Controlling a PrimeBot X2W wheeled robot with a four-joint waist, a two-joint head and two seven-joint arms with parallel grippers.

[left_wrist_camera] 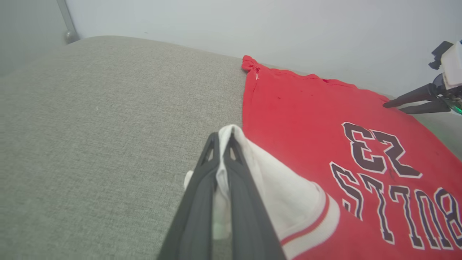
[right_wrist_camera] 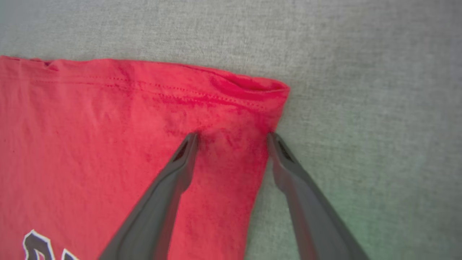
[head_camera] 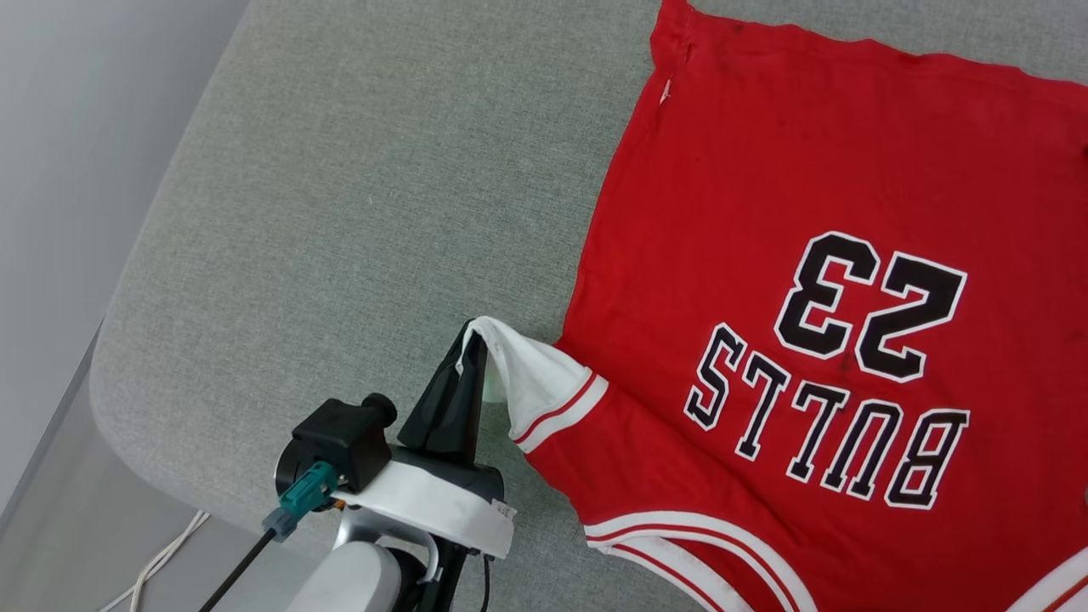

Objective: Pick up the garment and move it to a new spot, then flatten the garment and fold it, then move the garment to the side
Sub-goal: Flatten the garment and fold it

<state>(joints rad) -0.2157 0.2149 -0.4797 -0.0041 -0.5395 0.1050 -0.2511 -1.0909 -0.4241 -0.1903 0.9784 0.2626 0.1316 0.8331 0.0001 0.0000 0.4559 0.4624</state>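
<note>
Nearest, the left gripper [head_camera: 470, 340] is clenched on the white sleeve [head_camera: 544, 387] of the garment [head_camera: 748, 170], which lies mostly flat on the grey cushion [head_camera: 340, 212], the right gripper [right_wrist_camera: 232, 137] splayed wide over its far hem corner, so flattening looks nearly done, with folding and moving aside ahead.

Matt cloth garment [head_camera: 731, 170], rough-woven upholstery [head_camera: 340, 212]

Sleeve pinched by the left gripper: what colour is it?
White sleeve, red-striped cuff; left wrist view shows it best.

We see a plain indoor room, home or lab we cannot tell: grey upholstered cushion [head_camera: 340, 212], pale wall [left_wrist_camera: 252, 25], white cable [head_camera: 161, 561].
</note>
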